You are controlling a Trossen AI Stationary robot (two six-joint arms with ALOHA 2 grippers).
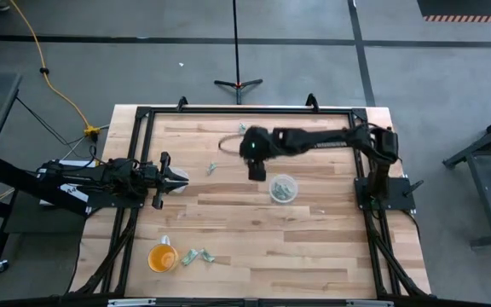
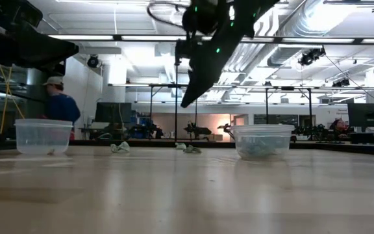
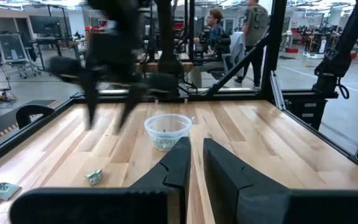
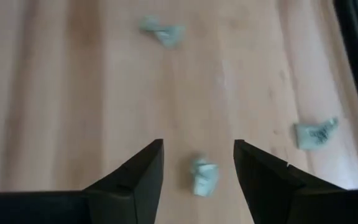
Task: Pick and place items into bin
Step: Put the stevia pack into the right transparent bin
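Small crumpled pale green scraps lie on the wooden table: one (image 1: pixel 213 169) left of my right gripper, some (image 1: pixel 196 256) beside the orange cup (image 1: pixel 162 257), others at the far edge. A clear bin (image 1: pixel 283 188) holds several. My right gripper (image 1: pixel 257 166) hovers open, pointing down, left of the bin. In its wrist view one scrap (image 4: pixel 204 176) shows on the table between the open fingers (image 4: pixel 197 155); the low view shows the fingertips (image 2: pixel 187 101) well above the table. My left gripper (image 3: pixel 196 165) waits at the table's left, its fingers a narrow gap apart.
A second clear tub (image 2: pixel 43 136) stands at the left in the low view. Two more scraps (image 4: pixel 162 31) (image 4: pixel 316 132) lie around the right gripper. A black frame (image 1: pixel 245 109) borders the table. People stand in the room beyond.
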